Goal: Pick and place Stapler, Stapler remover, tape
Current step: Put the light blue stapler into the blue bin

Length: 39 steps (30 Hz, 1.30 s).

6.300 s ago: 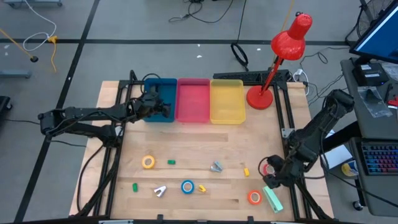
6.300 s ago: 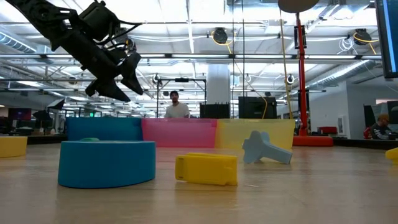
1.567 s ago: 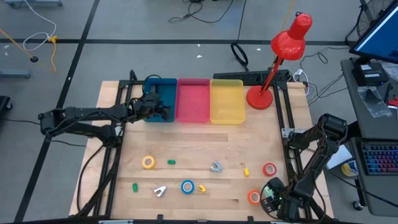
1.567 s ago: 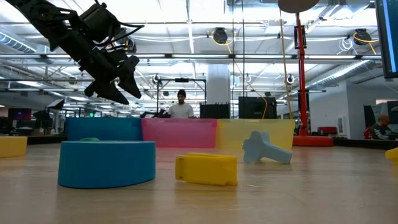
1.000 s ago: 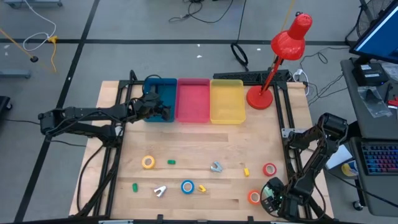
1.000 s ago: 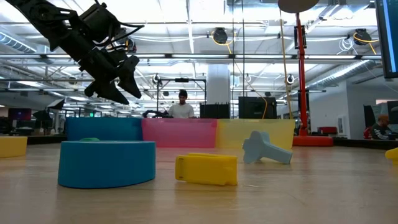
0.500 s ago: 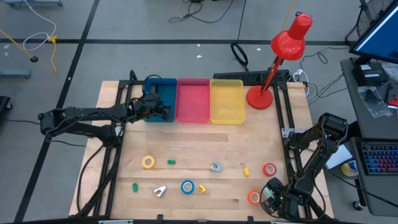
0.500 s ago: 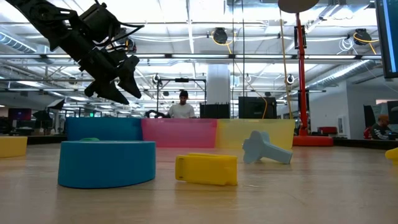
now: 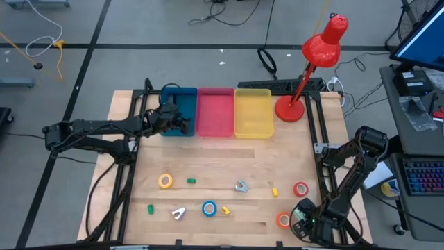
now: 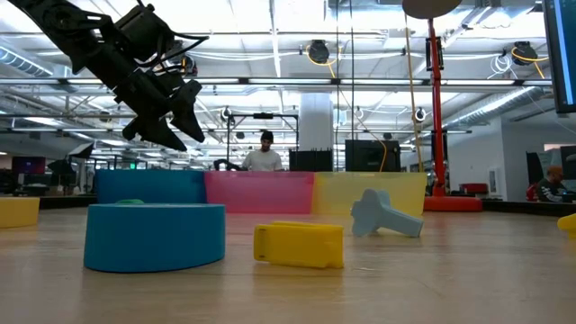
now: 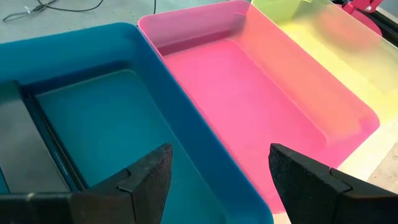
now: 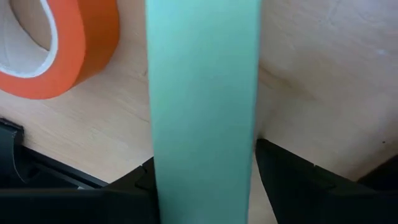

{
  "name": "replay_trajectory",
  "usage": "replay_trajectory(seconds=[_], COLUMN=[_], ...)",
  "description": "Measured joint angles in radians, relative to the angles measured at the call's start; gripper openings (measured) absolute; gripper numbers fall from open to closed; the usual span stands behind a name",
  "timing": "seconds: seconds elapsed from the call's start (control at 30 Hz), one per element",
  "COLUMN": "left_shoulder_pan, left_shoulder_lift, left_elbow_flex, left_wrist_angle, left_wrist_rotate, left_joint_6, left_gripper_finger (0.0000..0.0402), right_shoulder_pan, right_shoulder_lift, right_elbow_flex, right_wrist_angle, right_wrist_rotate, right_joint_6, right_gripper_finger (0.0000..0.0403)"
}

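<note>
A pale green stapler (image 12: 202,93) lies on the wood at the table's near right corner. My right gripper (image 9: 305,221) stands over it, so the high view hides most of it. An orange tape roll (image 12: 56,50) lies right beside it. Farther out lie a red tape roll (image 9: 300,189), a blue one (image 9: 209,207), a yellow one (image 9: 165,181), a grey staple remover (image 9: 241,186) and a white one (image 9: 179,212). My left gripper (image 11: 221,168) hovers open and empty over the blue bin (image 9: 179,111). My right gripper has the stapler between its two fingers, one against each long side (image 12: 155,155), with no gap showing. The fingers come steeply from above and lie across the stapler. The stapler lies flat on the table.
A pink bin (image 9: 216,111) and a yellow bin (image 9: 253,112) stand next to the blue one at the far edge. A red desk lamp (image 9: 305,69) stands at the far right. Small yellow (image 9: 275,191) and green (image 9: 191,181) pieces lie scattered mid-table.
</note>
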<state>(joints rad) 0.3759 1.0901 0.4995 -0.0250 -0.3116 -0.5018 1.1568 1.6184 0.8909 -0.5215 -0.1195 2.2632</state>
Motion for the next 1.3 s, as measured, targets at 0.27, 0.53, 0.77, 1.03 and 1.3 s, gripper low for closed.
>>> replay_trajectory(seconds=[0.27, 0.53, 0.77, 1.03, 1.3], left_shoulder_pan=[0.000, 0.000, 0.000, 0.000, -0.002], left_shoulder_lift=[0.000, 0.000, 0.000, 0.000, 0.000], left_elbow_flex=[0.000, 0.000, 0.000, 0.000, 0.000], left_wrist_angle=[0.000, 0.019, 0.030, 0.031, 0.044], left_wrist_rotate=[0.000, 0.000, 0.000, 0.086, 0.236], left_joint_6=[0.000, 0.000, 0.000, 0.000, 0.038], left_gripper_finger=[0.0267, 0.0267, 0.0267, 0.0267, 0.0267], right_shoulder_pan=[0.000, 0.000, 0.000, -0.023, -0.133], right_shoulder_lift=[-0.020, -0.063, -0.079, -0.149, -0.273], right_elbow_flex=[-0.002, -0.002, -0.001, 0.001, 0.000], right_wrist_angle=[0.001, -0.004, -0.004, -0.047, -0.186], right_wrist_rotate=[-0.005, 0.009, 0.009, 0.077, 0.126], right_joint_6=[0.025, 0.032, 0.030, 0.032, -0.123], right_gripper_finger=[0.0115, 0.0101, 0.0100, 0.0100, 0.0099])
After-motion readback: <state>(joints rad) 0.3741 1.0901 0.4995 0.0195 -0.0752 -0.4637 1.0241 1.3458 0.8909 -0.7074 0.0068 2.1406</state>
